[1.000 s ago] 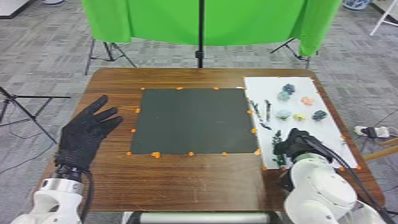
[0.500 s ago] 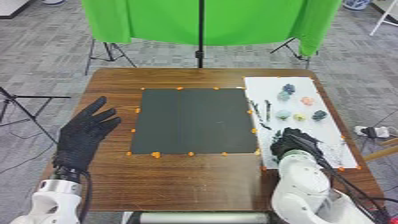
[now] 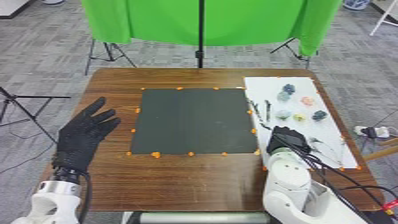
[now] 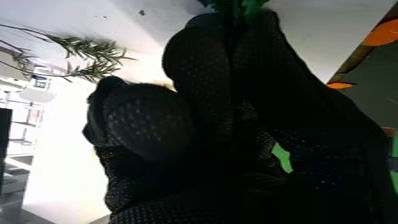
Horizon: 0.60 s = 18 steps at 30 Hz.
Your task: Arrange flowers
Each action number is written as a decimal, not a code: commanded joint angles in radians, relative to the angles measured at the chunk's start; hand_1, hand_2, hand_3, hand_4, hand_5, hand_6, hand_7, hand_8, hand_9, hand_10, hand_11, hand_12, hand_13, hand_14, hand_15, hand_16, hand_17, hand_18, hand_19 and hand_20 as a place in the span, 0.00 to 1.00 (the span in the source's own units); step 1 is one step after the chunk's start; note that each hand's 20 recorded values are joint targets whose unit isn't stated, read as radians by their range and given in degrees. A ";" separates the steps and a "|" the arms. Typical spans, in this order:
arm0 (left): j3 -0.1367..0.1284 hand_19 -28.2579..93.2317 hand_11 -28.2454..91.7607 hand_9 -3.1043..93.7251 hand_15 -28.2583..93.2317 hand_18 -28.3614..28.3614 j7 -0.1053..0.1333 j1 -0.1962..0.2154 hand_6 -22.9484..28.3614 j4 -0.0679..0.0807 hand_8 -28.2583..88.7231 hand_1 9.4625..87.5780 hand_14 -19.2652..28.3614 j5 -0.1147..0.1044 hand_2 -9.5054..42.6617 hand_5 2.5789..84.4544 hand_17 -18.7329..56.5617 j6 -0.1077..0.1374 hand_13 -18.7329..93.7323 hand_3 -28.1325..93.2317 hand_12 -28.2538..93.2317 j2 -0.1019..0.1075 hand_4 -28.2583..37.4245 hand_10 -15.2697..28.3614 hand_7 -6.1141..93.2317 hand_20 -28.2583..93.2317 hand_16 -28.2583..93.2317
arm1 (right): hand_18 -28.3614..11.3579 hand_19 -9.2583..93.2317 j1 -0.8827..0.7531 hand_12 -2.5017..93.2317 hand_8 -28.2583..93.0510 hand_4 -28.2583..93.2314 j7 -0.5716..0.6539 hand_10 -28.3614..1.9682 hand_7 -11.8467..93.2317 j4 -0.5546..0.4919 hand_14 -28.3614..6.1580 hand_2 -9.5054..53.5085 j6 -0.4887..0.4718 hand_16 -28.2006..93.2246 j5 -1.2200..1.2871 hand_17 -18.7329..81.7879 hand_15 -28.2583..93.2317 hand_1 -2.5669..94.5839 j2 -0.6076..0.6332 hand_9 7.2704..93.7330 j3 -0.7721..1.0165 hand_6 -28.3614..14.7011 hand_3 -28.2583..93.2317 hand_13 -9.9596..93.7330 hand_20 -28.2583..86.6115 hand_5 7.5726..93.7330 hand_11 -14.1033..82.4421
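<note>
So the dark green leafy bit (image 4: 238, 6) is right at the fingertips of the right hand (image 3: 290, 139). That hand's fingers are curled in and pressed together, though it's hard to tell if they're actually pinching it. A thin leafy twig (image 4: 89, 54) lies just beside the hand on the white sheet (image 3: 258, 84), with small flower heads (image 3: 306, 101) farther ahead. Dark mat's (image 3: 191, 120) to the hand's left, and past it the left hand (image 3: 82, 135) hangs spread.

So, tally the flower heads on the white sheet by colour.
Dark bluish flower heads: 2
Pale blue-green flower heads: 2
Pink flower head: 1
Yellow flower head: 1
Total: 6
</note>
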 commanded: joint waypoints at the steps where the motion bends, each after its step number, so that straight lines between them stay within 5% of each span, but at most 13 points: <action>1: -0.006 0.70 0.45 0.40 0.67 1.00 0.002 0.011 0.61 -0.007 0.16 0.21 1.00 -0.003 0.29 0.42 0.15 0.014 0.41 0.87 0.33 0.001 0.09 0.82 0.19 0.21 0.17 | 0.07 1.00 -0.099 0.27 0.39 0.00 -0.042 0.48 0.40 0.006 0.56 0.00 0.188 0.38 -0.047 0.68 0.80 0.62 0.068 0.91 -0.018 0.53 0.81 0.93 0.55 0.90 0.69; 11: -0.003 0.70 0.45 0.41 0.67 1.00 -0.005 -0.009 0.61 -0.007 0.16 0.21 1.00 0.000 0.29 0.42 0.15 0.008 0.41 0.87 0.33 0.008 0.10 0.83 0.19 0.21 0.17 | 0.07 1.00 -0.083 0.25 0.41 0.00 -0.075 0.49 0.38 -0.108 0.58 0.00 0.334 0.38 -0.149 0.69 0.81 0.61 0.124 0.94 0.015 0.52 0.84 0.95 0.60 0.93 0.69; 12: 0.004 0.70 0.45 0.41 0.67 1.00 0.013 -0.004 0.61 -0.007 0.16 0.21 1.00 -0.006 0.29 0.42 0.15 0.019 0.41 0.87 0.33 0.018 0.10 0.83 0.19 0.21 0.17 | 0.07 1.00 -0.079 0.25 0.41 0.00 -0.079 0.49 0.37 -0.115 0.58 0.00 0.335 0.38 -0.152 0.69 0.81 0.61 0.123 0.94 0.018 0.52 0.84 0.95 0.60 0.93 0.69; 18: 0.006 0.70 0.45 0.40 0.67 1.00 0.032 0.011 0.61 -0.012 0.16 0.21 1.00 -0.009 0.29 0.42 0.14 0.023 0.41 0.88 0.33 0.033 0.09 0.83 0.19 0.21 0.17 | 0.07 1.00 -0.042 0.25 0.42 0.00 -0.126 0.49 0.37 -0.152 0.59 0.00 0.365 0.38 -0.169 0.69 0.81 0.61 0.090 0.94 0.010 0.51 0.84 0.96 0.61 0.94 0.69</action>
